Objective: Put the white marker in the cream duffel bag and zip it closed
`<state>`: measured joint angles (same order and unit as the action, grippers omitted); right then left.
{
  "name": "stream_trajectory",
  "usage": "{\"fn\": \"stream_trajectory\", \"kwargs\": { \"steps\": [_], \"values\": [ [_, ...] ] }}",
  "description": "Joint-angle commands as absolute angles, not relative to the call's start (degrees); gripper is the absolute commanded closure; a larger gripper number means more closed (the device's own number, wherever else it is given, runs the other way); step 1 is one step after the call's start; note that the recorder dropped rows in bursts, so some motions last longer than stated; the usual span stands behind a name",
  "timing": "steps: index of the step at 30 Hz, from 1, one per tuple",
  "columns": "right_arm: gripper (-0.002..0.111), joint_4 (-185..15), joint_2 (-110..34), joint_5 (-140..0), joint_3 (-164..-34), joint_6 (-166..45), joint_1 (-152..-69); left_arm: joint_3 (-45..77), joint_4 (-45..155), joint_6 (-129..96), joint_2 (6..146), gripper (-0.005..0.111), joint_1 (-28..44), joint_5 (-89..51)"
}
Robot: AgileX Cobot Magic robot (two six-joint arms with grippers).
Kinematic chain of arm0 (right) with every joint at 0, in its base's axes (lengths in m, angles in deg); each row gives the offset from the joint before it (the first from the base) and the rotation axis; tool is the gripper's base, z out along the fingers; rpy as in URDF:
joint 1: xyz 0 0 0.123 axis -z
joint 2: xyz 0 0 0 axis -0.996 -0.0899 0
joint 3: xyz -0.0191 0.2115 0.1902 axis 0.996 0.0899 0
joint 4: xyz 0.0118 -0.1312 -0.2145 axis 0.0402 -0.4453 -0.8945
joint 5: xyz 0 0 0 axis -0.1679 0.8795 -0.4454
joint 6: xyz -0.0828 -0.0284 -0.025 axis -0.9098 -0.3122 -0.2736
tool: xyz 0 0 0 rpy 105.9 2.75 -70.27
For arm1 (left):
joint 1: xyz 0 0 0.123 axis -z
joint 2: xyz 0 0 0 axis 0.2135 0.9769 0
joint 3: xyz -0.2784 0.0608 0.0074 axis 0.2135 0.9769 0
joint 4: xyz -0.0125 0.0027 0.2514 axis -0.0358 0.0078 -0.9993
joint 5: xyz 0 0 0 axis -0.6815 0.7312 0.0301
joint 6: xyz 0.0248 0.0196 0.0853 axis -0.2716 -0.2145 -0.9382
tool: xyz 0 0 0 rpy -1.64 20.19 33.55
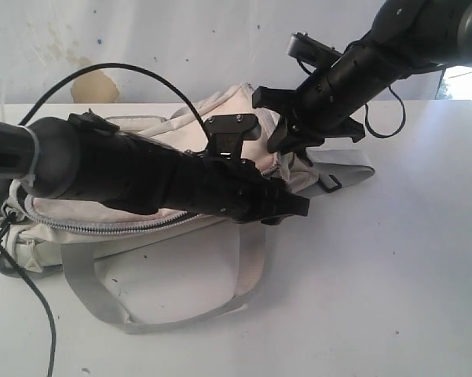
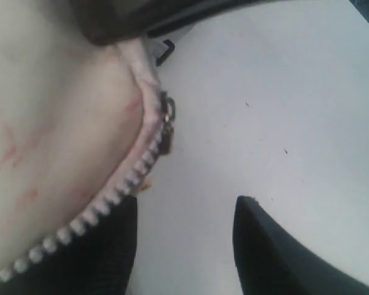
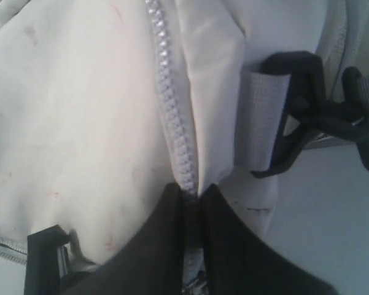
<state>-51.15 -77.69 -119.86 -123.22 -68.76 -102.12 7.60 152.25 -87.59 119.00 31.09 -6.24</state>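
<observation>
The broad white surface [image 1: 393,275] carries a large, soft, smudged cream duffel bag [image 1: 161,275]. It lies flat with its long axis running back from the two pincers, under and along the left arm. A loop of grey webbing strap [image 1: 86,290] trails off the bag on the side away from the right pincer. The right pincer [image 3: 193,190] is clenched, its two black fingers pressed together on the bag's seam at the end of the grey zipper [image 3: 169,104], with a black plastic buckle [image 3: 301,80] just beside it. The left pincer [image 2: 187,209] is released, its jaws apart with only bare surface and the bag's edge between them. The small metal zipper slider [image 2: 167,126] sits a little ahead of its tips, untouched. The slim white marker shows in no view, so which way it points and how its long axis lies cannot be told; I judge it is probably inside the bag. No dark lining shows, but the teeth leading to the right pincer are a single row, apart from the other row. The zip is therefore still open, though the left arm hides much of the zip
</observation>
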Motion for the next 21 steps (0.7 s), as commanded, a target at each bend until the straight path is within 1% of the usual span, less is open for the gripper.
{"fn": "stream_trajectory", "kwargs": {
  "steps": [1, 11, 14, 16, 17, 19, 21],
  "values": [
    [0.108, -50.72, -76.88, -121.12, -123.59, -68.74, -101.83, 4.71, 152.52, -89.00, 120.74, 0.056, 31.24, -8.41],
    [0.108, -50.72, -76.88, -122.55, -123.59, -68.74, -101.83, 0.34, 152.52, -89.84, 124.89, 0.056, 31.24, -10.91],
    [0.108, -50.72, -76.88, -122.93, -123.59, -68.74, -101.83, -1.27, 152.67, -90.35, 125.01, 0.056, 31.24, -13.73],
    [0.108, -50.72, -76.88, -122.87, -123.59, -69.77, -101.83, -1.58, 152.67, -90.35, 125.01, 0.069, 31.24, -15.13],
    [0.108, -50.72, -76.88, -122.87, -123.59, -69.83, -101.83, -1.58, 152.67, -90.35, 125.01, 0.089, 31.24, -14.47],
    [0.108, -51.02, -76.88, -122.87, -123.59, -69.82, -101.83, -1.58, 150.13, -90.36, 125.01, 0.107, 31.24, -10.95],
    [0.108, -52.88, -76.88, -122.38, -123.59, -69.82, -101.83, -1.58, 148.09, -90.36, 124.51, 0.107, 31.24, -6.65]
  ]
}}
